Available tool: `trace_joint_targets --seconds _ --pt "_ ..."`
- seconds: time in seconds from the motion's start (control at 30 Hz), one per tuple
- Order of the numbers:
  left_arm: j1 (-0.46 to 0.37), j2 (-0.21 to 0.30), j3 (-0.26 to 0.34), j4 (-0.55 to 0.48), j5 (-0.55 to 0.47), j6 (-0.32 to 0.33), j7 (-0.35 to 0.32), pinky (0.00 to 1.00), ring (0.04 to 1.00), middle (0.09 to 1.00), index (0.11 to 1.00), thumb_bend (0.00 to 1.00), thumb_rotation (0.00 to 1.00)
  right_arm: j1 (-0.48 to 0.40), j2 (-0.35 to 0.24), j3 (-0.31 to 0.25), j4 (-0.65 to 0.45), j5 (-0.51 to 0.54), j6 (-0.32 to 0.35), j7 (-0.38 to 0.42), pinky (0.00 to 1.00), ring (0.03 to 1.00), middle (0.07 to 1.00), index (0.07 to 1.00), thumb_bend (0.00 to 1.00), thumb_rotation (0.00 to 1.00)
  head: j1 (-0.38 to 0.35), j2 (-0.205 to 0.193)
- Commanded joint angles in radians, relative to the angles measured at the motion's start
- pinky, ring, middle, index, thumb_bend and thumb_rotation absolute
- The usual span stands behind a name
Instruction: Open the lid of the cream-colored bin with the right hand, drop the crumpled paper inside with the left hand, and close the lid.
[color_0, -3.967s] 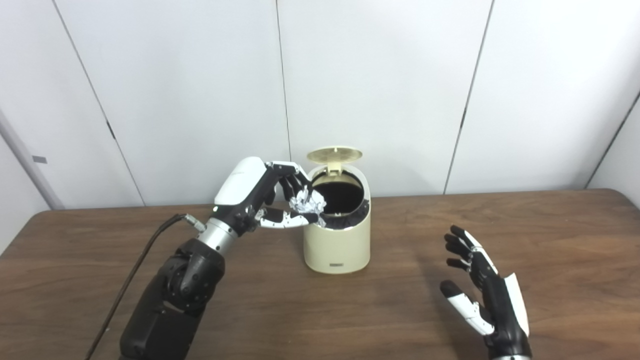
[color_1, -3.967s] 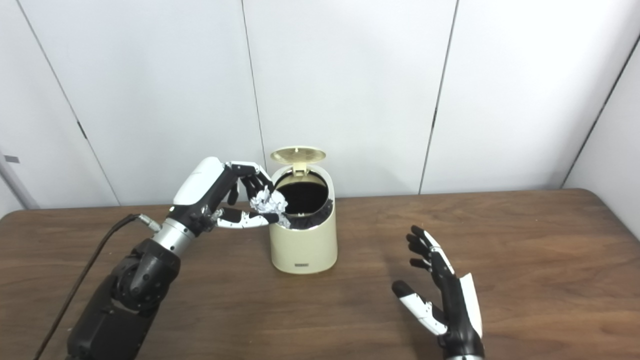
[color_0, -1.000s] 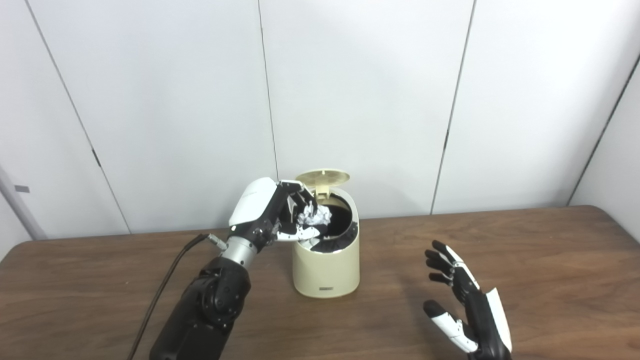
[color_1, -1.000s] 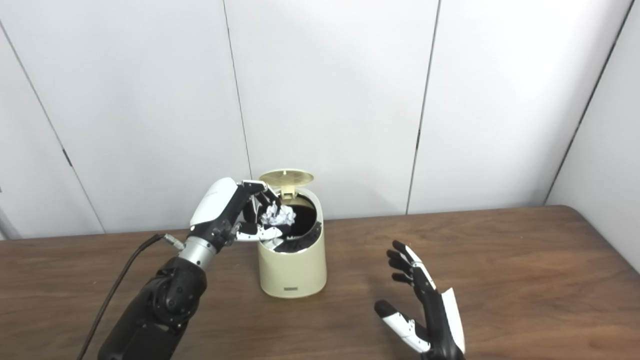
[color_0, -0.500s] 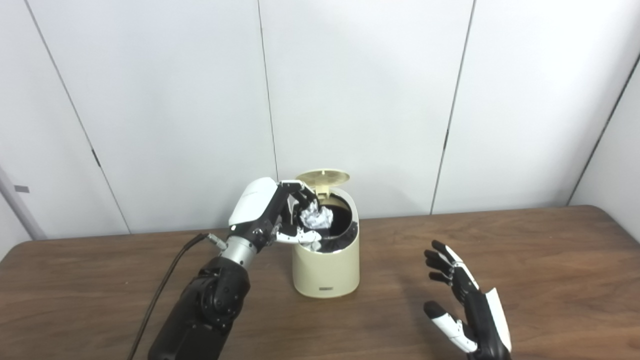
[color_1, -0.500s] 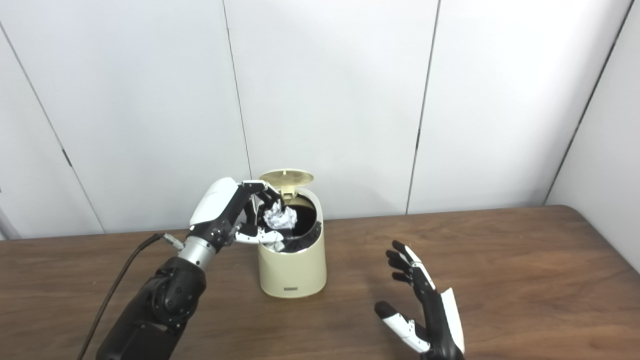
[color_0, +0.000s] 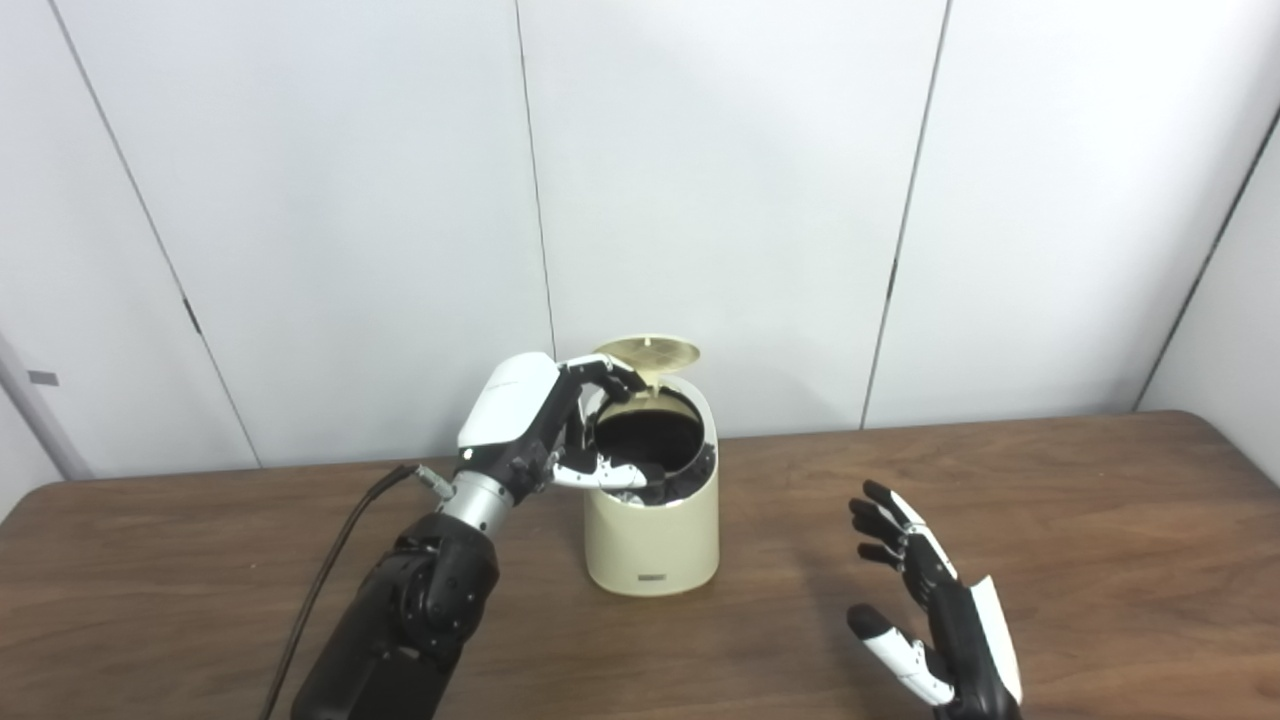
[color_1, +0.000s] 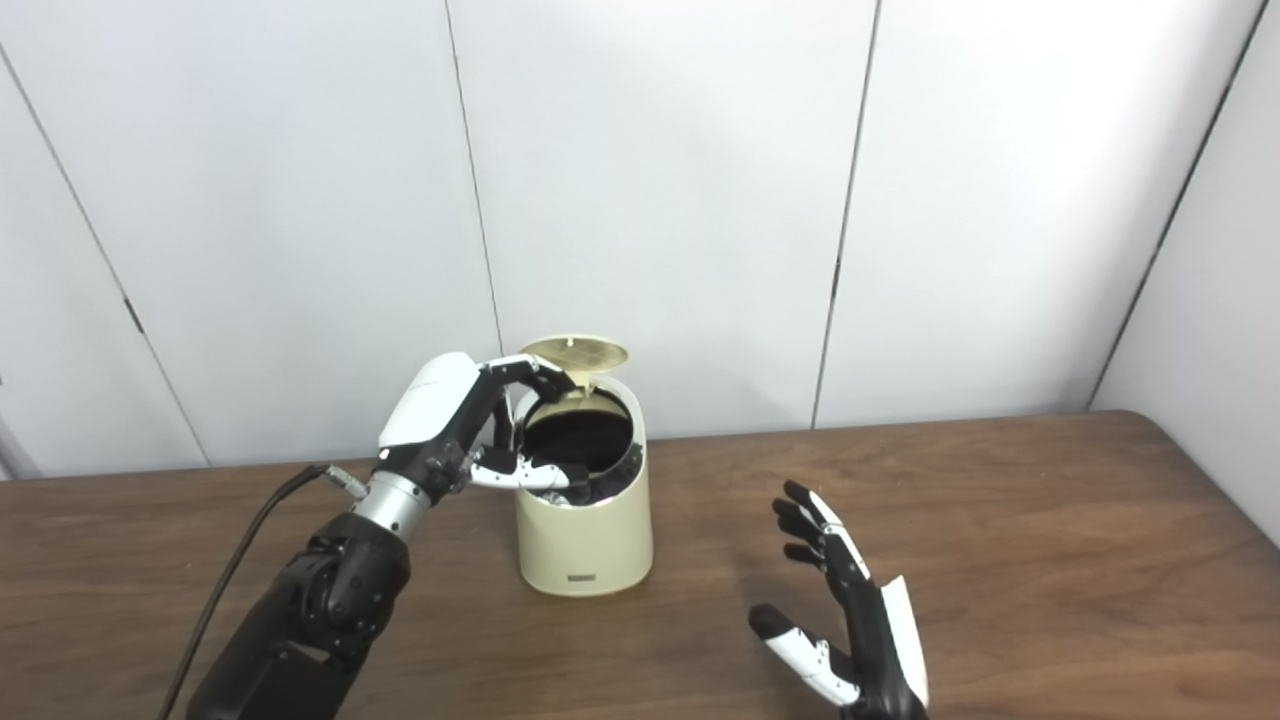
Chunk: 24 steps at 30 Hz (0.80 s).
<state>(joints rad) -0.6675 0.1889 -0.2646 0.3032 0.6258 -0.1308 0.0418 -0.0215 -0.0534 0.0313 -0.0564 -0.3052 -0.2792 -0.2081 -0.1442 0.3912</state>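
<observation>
one cream bin (color_0: 652, 535), left eye view: lid (color_0: 647, 351) up for access; left hand (color_0: 545, 425) spread empty at the rim, so paper judged inside, unseen. right eye view: right hand (color_1: 850, 625) spread, well apart, likely waiting to close.

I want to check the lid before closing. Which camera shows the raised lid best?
Either eye view: in both, the left hand's fingers overlap the lid's edge, though its underside shows.
</observation>
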Motion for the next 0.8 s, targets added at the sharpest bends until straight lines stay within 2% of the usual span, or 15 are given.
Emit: trace_joint_targets --seconds 0.0,0.27,0.77 --pt "-0.03 0.004 0.0 -0.043 0.003 -0.034 0.027 0.52 0.614 0.666 0.69 1.0 0.34 0.014 0.039 0.022 0.035 -0.012 -0.025 -0.009 0.72 0.81 0.83 0.876 0.89 0.85 0.0 0.0" --pt "0.013 0.015 0.015 -0.102 -0.015 -0.048 0.019 0.51 0.593 0.643 0.669 1.0 0.33 0.011 0.034 0.018 0.038 -0.003 -0.023 -0.005 0.73 0.824 0.842 0.88 0.89 0.85 0.006 -0.002" --pt "0.157 0.082 0.098 -0.314 -0.099 -0.051 -0.053 0.48 0.566 0.615 0.611 1.0 0.31 0.011 0.025 0.011 0.033 0.011 -0.016 0.003 0.74 0.825 0.844 0.879 0.88 0.84 0.023 0.001"
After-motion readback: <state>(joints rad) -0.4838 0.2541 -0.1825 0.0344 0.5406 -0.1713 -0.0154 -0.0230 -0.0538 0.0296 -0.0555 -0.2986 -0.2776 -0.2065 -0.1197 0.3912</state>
